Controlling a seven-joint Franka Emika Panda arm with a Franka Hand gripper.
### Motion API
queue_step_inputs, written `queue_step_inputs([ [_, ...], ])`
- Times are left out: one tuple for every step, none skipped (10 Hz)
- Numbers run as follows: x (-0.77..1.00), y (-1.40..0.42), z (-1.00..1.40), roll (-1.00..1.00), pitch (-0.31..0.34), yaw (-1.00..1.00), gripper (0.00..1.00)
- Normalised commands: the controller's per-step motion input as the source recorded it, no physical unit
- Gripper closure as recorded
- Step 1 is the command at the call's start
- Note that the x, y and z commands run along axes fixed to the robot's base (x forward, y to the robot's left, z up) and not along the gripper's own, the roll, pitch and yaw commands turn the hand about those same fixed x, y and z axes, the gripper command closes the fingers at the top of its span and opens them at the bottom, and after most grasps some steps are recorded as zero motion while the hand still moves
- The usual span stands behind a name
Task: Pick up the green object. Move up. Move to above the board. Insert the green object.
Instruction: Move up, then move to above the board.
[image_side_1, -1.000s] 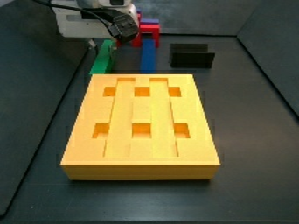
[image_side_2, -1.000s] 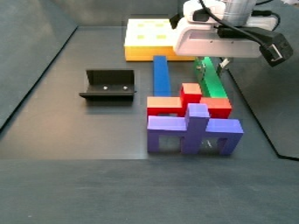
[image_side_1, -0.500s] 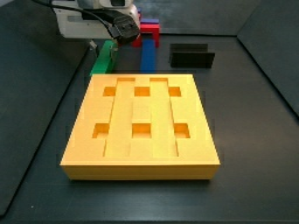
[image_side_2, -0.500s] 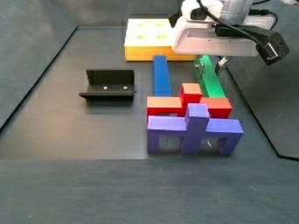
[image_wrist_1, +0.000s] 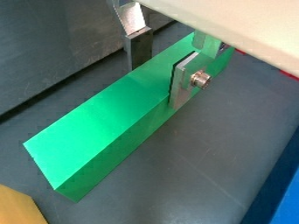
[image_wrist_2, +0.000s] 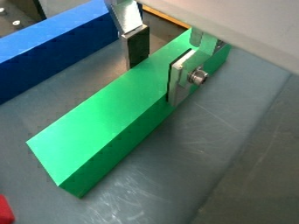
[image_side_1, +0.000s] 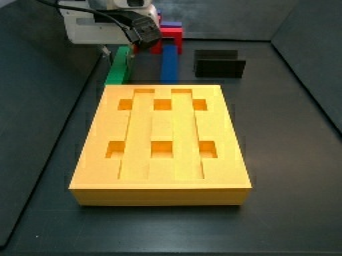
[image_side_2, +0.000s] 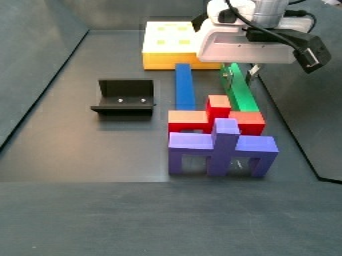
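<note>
The gripper (image_wrist_1: 162, 59) sits low over the green object (image_wrist_1: 122, 120), one silver finger (image_wrist_1: 186, 77) on each long side of the bar, and both wrist views show the plates standing right against its flanks; whether the pads truly press the bar or only flank it cannot be told, so the claw reads as narrowed about the bar's width. The bar lies flat on the dark floor, stretching away beneath the gripper (image_wrist_2: 158, 55), with the green object (image_wrist_2: 117, 122) reaching out past the fingers to both ends. Just beside the gripper, parallel to the green bar, lies the blue bar (image_wrist_2: 52, 50) (a sliver of blue also shows at the corner of a wrist view). In a side view the gripper (image_side_2: 241, 70) hangs under its white housing, with the green object (image_side_2: 245, 97) below it, the blue bar (image_side_2: 185, 87) next over, and the board (image_side_2: 170, 42) beyond it. Nearer the camera than the gripper stand a red piece (image_side_2: 218, 108) and purple blocks (image_side_2: 222, 146), while a black box (image_side_2: 123, 97) sits well off to the side.
</note>
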Motion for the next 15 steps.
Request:
queue_step_inputs([
  [0.03, -0.01, 0.81, 0.0, 0.005, -0.05, 1.0],
  [-0.01, -0.01, 0.56, 0.0, 0.065, -0.05, 1.0],
  [0.02, 0.0, 0.28, 0.0, 0.045, -0.03, 1.0],
  [0.0, 0.0, 1.4, 0.0, 0.0, 0.0, 1.0],
  [-0.02, 0.0, 1.4, 0.0, 0.022, 0.01, 1.0],
  [-0.05, 0.0, 1.4, 0.0, 0.042, 0.01, 1.0],
  [-0.04, 0.0, 1.4, 0.0, 0.018, 0.0, 1.0],
  [0.0, 0.0, 1.4, 0.01, 0.026, 0.0, 1.0],
  [0.02, 0.0, 1.4, 0.0, 0.079, 0.0, 1.0],
  [-0.01, 0.0, 1.4, 0.0, 0.088, 0.0, 1.0],
  [0.0, 0.0, 0.71, 0.0, 0.061, 0.0, 1.0],
  [0.03, 0.0, 0.32, 0.0, 0.052, 0.0, 1.0],
  [0.82, -1.4, 0.25, 0.07, 0.337, -0.09, 1.0],
  [0.81, -1.4, 0.22, 0.09, 0.374, -0.06, 1.0],
  [0.87, -1.4, 0.21, 0.09, 0.404, -0.02, 1.0],
])
